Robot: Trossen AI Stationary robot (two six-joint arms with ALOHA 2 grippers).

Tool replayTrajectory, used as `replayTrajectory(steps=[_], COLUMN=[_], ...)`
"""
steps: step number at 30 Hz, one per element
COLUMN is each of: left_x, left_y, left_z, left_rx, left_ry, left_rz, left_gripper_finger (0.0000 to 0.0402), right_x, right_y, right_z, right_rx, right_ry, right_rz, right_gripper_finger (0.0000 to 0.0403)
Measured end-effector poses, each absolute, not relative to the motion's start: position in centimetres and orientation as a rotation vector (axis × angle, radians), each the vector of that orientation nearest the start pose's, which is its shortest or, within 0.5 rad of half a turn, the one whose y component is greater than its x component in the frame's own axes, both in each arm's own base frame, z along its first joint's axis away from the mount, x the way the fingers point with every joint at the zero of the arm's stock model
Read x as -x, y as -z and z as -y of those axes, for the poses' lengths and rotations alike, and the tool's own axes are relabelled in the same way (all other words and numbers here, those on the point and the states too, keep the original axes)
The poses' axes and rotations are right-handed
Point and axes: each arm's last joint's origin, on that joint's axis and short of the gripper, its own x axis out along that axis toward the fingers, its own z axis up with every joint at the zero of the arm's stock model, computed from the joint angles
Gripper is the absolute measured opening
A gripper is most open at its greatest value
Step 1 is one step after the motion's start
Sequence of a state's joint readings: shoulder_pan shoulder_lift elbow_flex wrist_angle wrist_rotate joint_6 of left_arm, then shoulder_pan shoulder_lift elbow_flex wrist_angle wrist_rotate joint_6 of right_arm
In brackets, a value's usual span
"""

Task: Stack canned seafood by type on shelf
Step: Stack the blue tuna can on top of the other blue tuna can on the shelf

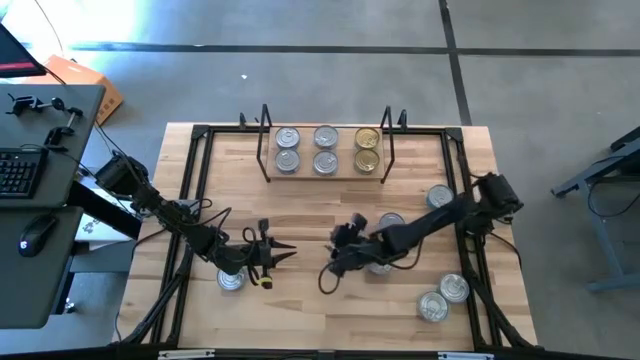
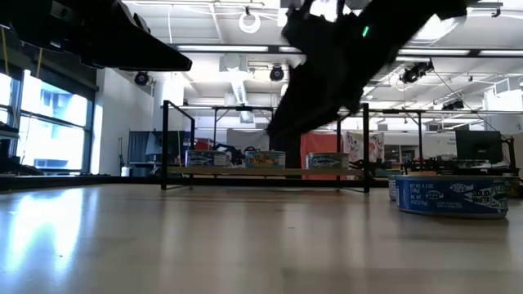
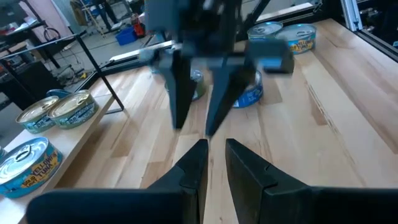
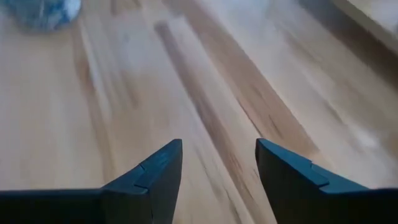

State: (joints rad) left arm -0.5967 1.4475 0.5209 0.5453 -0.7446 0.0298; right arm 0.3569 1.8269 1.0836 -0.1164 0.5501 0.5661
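You have six tins on the shelf (image 1: 325,176) at twelve o'clock: four silver-lidded (image 1: 288,137), two gold-topped (image 1: 367,138). Six more loose tins (image 1: 452,288) sit on the table (image 1: 300,215). Your left gripper (image 1: 283,254), at seven, has fingers nearly together, empty. Your right gripper (image 1: 335,262), near the middle, is spread apart, empty.

Silver-lidded, blue-labelled tins (image 1: 432,306), one gold-topped pair (image 1: 367,148), light wooden shelf (image 1: 325,174) with black uprights
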Motion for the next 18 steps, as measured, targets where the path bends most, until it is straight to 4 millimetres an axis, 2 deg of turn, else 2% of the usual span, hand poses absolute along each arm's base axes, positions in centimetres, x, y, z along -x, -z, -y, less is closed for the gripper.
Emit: replayTrajectory(steps=[4,7,10,13,18], left_x=[-23.0,-23.0,-23.1,-23.1,-23.1], left_y=[-17.2,-17.3,-17.3,-17.3,-17.3], left_z=[13.4,13.4,13.3,13.3,13.3], left_rx=[-0.268,-0.267,-0.261,-0.248,-0.248], left_ry=[-0.133,-0.135,-0.142,-0.144,-0.144], left_rz=[-0.301,-0.301,-0.301,-0.3,-0.299], left_gripper_finger=[0.0046,0.0046,0.0046,0.0046,0.0046], right_x=[-33.0,-30.6,-28.5,-27.4,-27.4], right_y=[-20.8,-21.6,-21.3,-19.7,-16.8], right_z=[-12.8,-13.8,-14.4,-14.6,-14.5], right_rx=[-0.113,-0.161,-0.185,-0.231,-0.311], right_ry=[0.338,0.31,0.368,0.436,0.398], right_rz=[-0.921,-1.138,-1.283,-1.345,-1.277], right_gripper_finger=[0.0175,0.0147,0.0117,0.0087,0.0044])
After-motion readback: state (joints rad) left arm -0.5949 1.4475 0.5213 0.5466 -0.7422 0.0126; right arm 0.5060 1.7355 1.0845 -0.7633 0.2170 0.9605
